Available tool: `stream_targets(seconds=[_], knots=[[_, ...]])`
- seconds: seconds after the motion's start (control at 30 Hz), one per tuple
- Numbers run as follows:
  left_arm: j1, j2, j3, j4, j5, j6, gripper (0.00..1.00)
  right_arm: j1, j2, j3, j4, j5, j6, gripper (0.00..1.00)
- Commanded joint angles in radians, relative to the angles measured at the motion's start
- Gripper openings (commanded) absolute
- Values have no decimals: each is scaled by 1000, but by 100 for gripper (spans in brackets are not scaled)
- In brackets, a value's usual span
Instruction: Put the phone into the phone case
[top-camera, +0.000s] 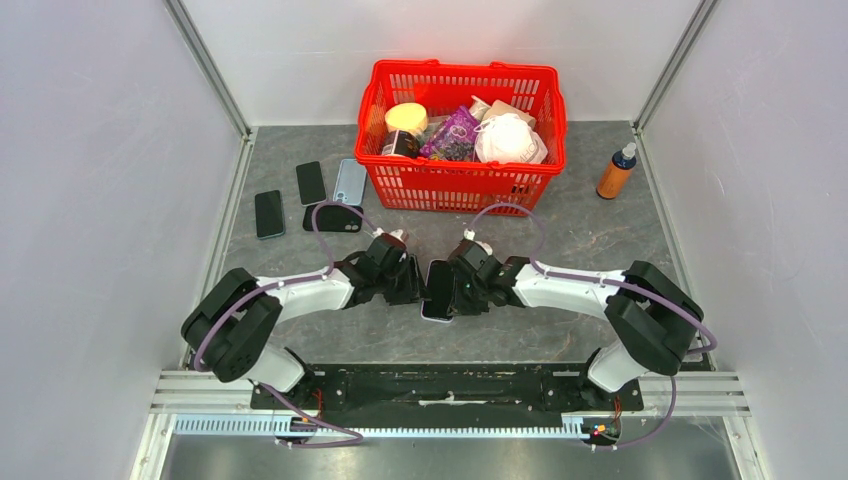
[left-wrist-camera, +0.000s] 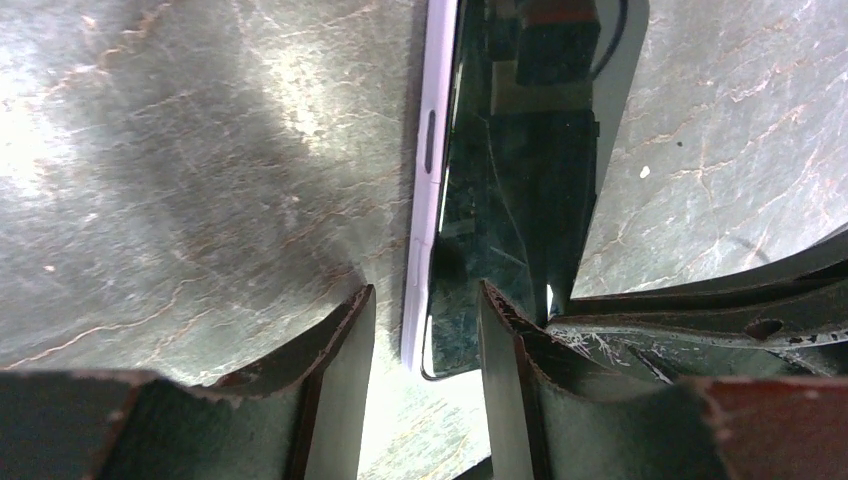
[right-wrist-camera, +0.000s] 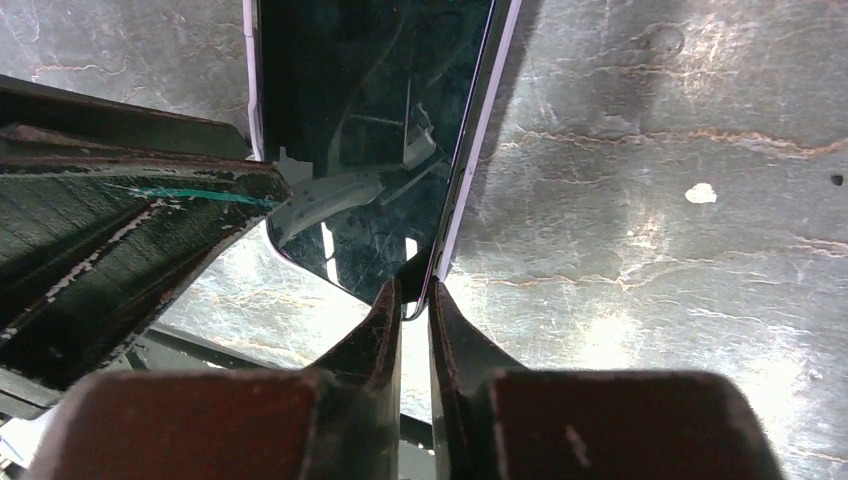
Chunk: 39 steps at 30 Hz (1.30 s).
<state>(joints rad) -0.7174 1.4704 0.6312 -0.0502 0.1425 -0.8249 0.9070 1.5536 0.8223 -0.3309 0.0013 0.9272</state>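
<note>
Top external gives you a grey marbled tabletop (top-camera: 580, 250) boxed in by plain white walls (top-camera: 90, 150). Count with me: one filled red plastic mesh basket (top-camera: 460, 188) and one orange bottle with a blue cap (top-camera: 617, 172). There are four flat slabs back left, phones or cases, you can't tell: outer black slab (top-camera: 269, 213), rear black slab (top-camera: 311, 183), near black slab (top-camera: 333, 218) and pale blue slab (top-camera: 350, 181).

At centre, one black-glass phone (right-wrist-camera: 370, 120) lies in a lilac phone case (left-wrist-camera: 425, 180) between your two arms. Your right gripper (right-wrist-camera: 413, 295) is pinched nearly closed on the case's corner. Your left gripper (left-wrist-camera: 425, 300) straddles the left edge at the same end, jaws parted, with table showing past one finger.
</note>
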Motion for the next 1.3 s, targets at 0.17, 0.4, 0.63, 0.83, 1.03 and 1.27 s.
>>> stream_targets(seconds=[0.17, 0.4, 0.63, 0.83, 1.03, 1.27], knots=[[-41, 56, 20, 11, -14, 33, 45, 45, 81, 31, -21, 103, 10, 3], [-51, 68, 26, -4, -53, 26, 42, 107, 155, 31, -36, 159, 36, 0], [-51, 87, 54, -46, -106, 48, 42, 191, 251, 27, -89, 230, 100, 0], [-51, 104, 68, -54, -117, 56, 42, 238, 334, 22, -119, 249, 160, 0], [-51, 107, 84, -65, -128, 68, 42, 308, 416, 11, -121, 234, 255, 0], [-50, 108, 87, -65, -132, 79, 42, 315, 347, -42, -115, 254, 321, 0]])
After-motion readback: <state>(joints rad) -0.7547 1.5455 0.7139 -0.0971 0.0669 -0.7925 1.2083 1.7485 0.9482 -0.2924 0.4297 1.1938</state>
